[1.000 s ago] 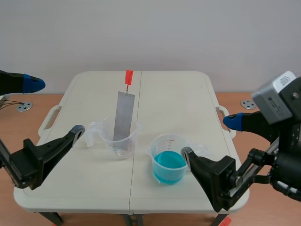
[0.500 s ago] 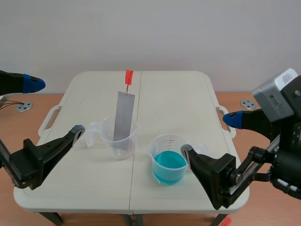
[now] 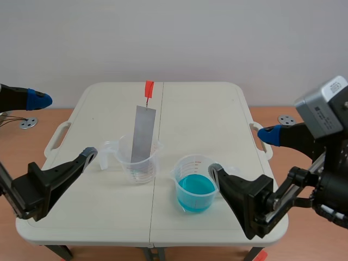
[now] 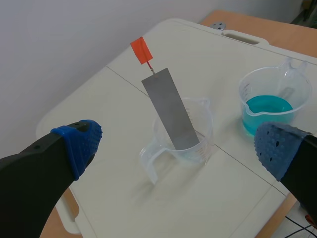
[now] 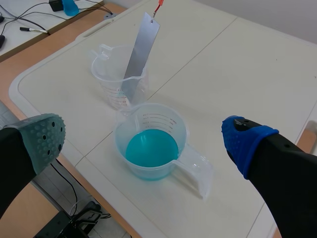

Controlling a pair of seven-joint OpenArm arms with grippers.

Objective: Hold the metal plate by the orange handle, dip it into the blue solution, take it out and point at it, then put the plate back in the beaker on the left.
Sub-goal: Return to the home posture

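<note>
A grey metal plate [image 3: 142, 133] with an orange handle [image 3: 149, 88] leans upright in the clear beaker [image 3: 140, 160] left of the table's centre seam. To its right stands the beaker of blue solution [image 3: 196, 185]. My left gripper [image 3: 64, 125] is open, left of the clear beaker and apart from it. In the left wrist view the plate [image 4: 171, 110], its handle [image 4: 141, 49] and the clear beaker [image 4: 181, 139] lie ahead between my open fingers. My right gripper [image 3: 242, 156] is open beside the blue beaker [image 5: 151, 144], with the plate [image 5: 141, 49] farther ahead.
The white folding table [image 3: 206, 114] has carry handles at both sides and a centre seam. Round metal plates sit in the wooden desk top beyond both table sides. Cables and a desk edge [image 5: 44, 22] show past the table's left side.
Both arms have shifted only slightly; the right gripper rose a little. The plate and both beakers have not moved.
</note>
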